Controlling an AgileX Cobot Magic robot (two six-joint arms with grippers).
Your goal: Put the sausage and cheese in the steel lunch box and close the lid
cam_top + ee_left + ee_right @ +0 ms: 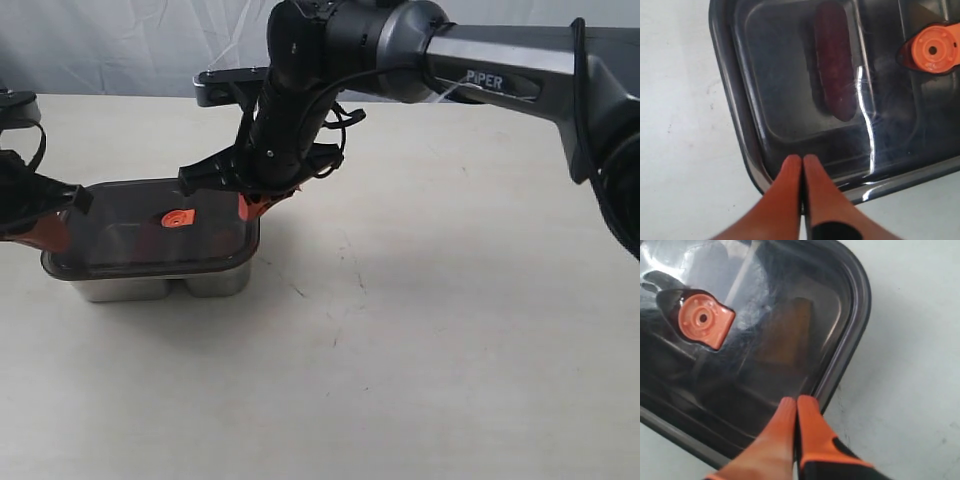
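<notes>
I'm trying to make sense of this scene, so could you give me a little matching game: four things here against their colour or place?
1 sausage
2 cheese
3 valve
4 lunch box

A orange, middle of the lid
B shiny steel, under the lid
C dark red, inside, by the left gripper
D brownish wedge, inside, by the right gripper

Pairs: 1-C, 2-D, 3-A, 4-B

One steel lunch box [160, 285] stands near the left edge of the table [450, 350], wearing one lid [120, 235] with one orange valve [177, 217]. Through the lid I count one sausage [834, 82] and one cheese [787, 335]. There are two grippers: the left gripper [799, 160] and the right gripper [796, 401].
</notes>
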